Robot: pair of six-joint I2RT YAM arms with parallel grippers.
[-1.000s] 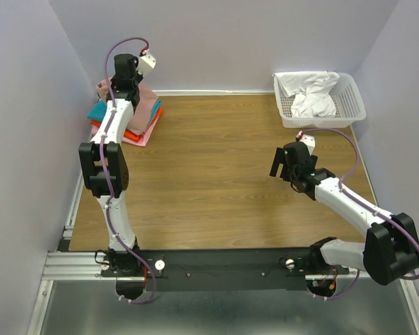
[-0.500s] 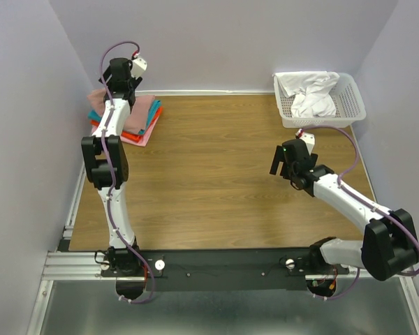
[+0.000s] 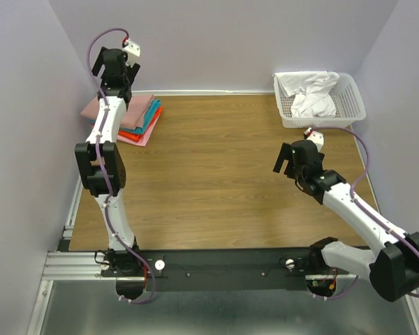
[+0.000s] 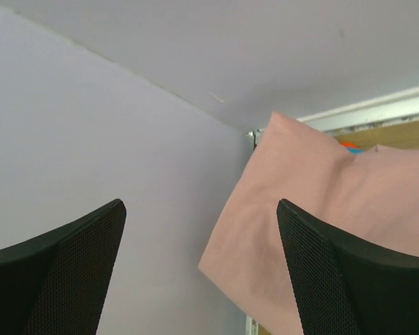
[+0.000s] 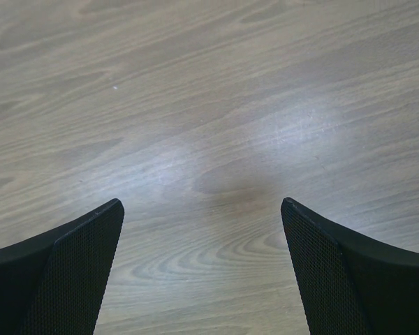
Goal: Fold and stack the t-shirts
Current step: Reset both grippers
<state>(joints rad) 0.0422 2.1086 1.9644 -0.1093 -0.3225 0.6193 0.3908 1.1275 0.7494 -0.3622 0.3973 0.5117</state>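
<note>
Folded pink, teal, orange-red cotton t-shirts sit stacked at the far-left corner of the bench. The left pincer and right pincer are wide and empty. A crumpled white cloth, perhaps another tee, is left.

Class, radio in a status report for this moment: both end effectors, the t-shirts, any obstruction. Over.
Left end effector open, empty, raised by folded stack. Right end effector open, empty, over table. White cloth crumpled in basket. No obstruction seen.

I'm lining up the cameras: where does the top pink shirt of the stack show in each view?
Top external: pink shirt in the far-left corner, atop the stack.
Left wrist: pink shirt right of centre, beside the wall.
Right wrist: not in it.
Shared landmark: the wooden table, in all three views.
</note>
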